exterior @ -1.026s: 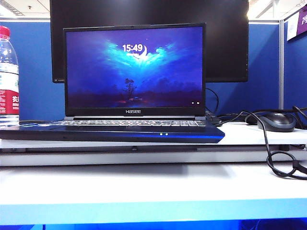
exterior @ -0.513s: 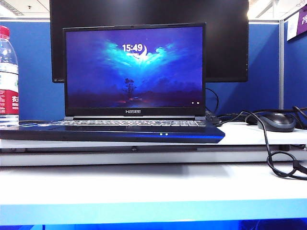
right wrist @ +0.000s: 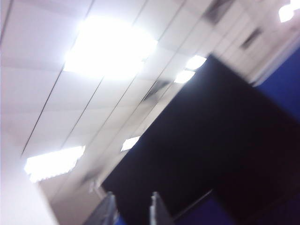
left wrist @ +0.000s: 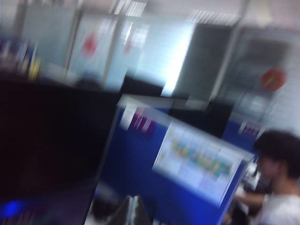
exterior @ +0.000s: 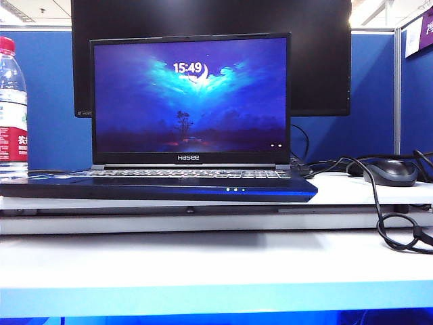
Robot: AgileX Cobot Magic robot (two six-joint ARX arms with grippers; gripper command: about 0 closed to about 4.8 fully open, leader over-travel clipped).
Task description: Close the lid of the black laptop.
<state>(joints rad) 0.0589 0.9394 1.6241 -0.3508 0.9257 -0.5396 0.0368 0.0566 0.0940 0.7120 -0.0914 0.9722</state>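
The lid reads "15:49" on-screen, "Hasee" below; the bottle's label looks illegible.

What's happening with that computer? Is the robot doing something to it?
Nothing is touching it yet. The black laptop sits on the white desk with its lid upright and the screen lit. Neither arm shows in the exterior view. The right pincer points up at the ceiling with its fingers apart, holding nothing. The left pincer shows only as blurred tips near the blue partition, so closing hasn't started.
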